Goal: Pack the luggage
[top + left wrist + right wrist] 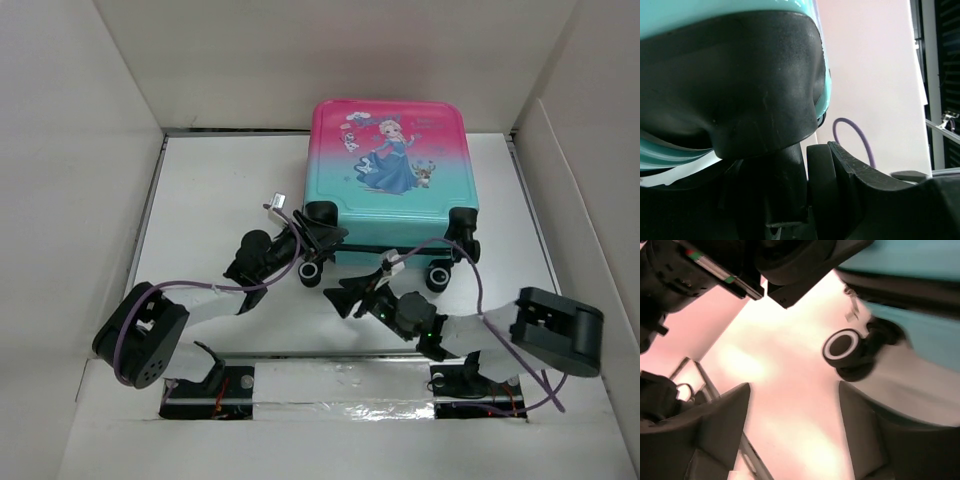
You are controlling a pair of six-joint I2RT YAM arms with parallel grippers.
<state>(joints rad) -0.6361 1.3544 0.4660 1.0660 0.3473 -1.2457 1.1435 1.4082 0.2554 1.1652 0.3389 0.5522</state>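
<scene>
The luggage (395, 170) lies on the table (220, 190) (wheels nearest), left gripper (320, 223) at its near-left corner, right gripper (341, 298) before it.

We see the left arm (150, 332), lower left, and the right arm (556, 330), lower right: black joints, pale grey links, looping purple cables (200, 287).

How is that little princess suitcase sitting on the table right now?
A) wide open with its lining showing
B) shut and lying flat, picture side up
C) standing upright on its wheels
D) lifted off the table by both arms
B: the luggage lies flat and closed on the table, its princess print facing up, with its wheels at the edge nearest the arms.
</scene>
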